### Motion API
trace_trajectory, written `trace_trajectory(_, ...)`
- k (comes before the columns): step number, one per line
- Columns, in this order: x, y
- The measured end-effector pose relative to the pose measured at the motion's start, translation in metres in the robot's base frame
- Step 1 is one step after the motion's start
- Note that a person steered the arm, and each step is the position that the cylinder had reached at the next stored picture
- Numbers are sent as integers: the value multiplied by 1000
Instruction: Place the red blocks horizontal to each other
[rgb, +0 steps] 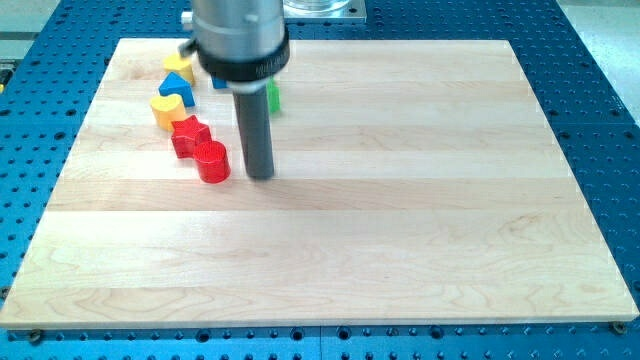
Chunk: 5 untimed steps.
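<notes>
A red cylinder (211, 161) stands on the wooden board at the view's upper left. A red star-shaped block (189, 136) touches it just above and to its left. My tip (261, 175) rests on the board just to the right of the red cylinder, a small gap apart from it. The rod rises to the arm's grey body at the view's top.
A yellow heart-shaped block (169, 108) lies above the red star. A blue block (178, 87) and a yellow block (177, 64) lie further up. A green block (272, 97) and a blue block (219, 82) are partly hidden behind the rod.
</notes>
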<state>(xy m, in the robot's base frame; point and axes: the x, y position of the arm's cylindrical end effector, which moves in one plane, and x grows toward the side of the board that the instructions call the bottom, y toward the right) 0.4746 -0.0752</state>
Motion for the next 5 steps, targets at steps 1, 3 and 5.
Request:
trace_trajectory(1, 2, -55)
trace_trajectory(3, -39, -30)
trace_trajectory(5, -47, -7)
